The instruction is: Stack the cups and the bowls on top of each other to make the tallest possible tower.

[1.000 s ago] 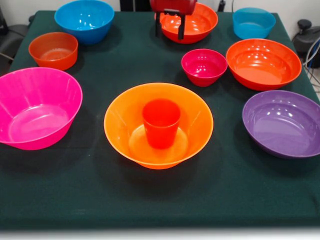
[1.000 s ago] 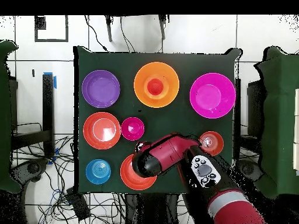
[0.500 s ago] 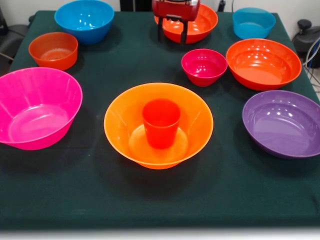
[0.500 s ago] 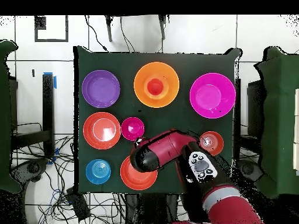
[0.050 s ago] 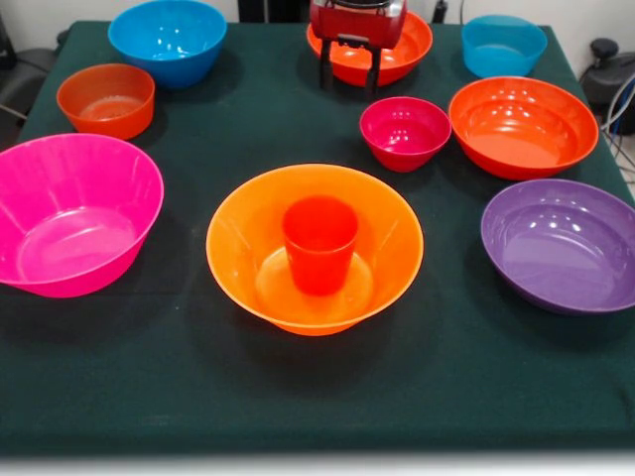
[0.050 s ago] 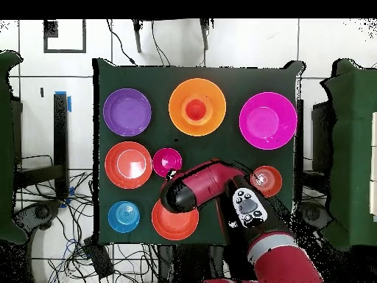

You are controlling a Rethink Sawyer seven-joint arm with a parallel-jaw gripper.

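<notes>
Nine glossy plastic bowls spread over dark green cloth table (image 5: 198, 397), all upright, none touching a neighbour. Mid-table, big flared orange bowl (image 5: 392, 233) as tower base, with small translucent red cup (image 5: 319, 243) standing upright on its flat floor, tapered, taller than wide. To its left in front view, large pink bowl (image 5: 74, 213), wide-flared; behind that, squat small orange bowl (image 5: 105, 99) and rounded blue bowl (image 5: 167, 38). To its right, shallow purple bowl (image 5: 561, 243), then ribbed red bowl (image 5: 521, 124) behind it, and small deep magenta bowl (image 5: 404, 132) just beside red one. At far edge, pale blue bowl (image 5: 503, 45) and broad red-orange bowl (image 5: 407, 45). Gripper (image 5: 347, 69) hanging over near rim of that red-orange bowl, two thin black fingers (image 5: 324, 67) pointing down, set apart with a clear gap, holding nothing, glossy red housing above. From overhead, rounded red arm (image 6: 213, 180) reaching across between magenta bowl and red-orange bowl, hiding fingers there
</notes>
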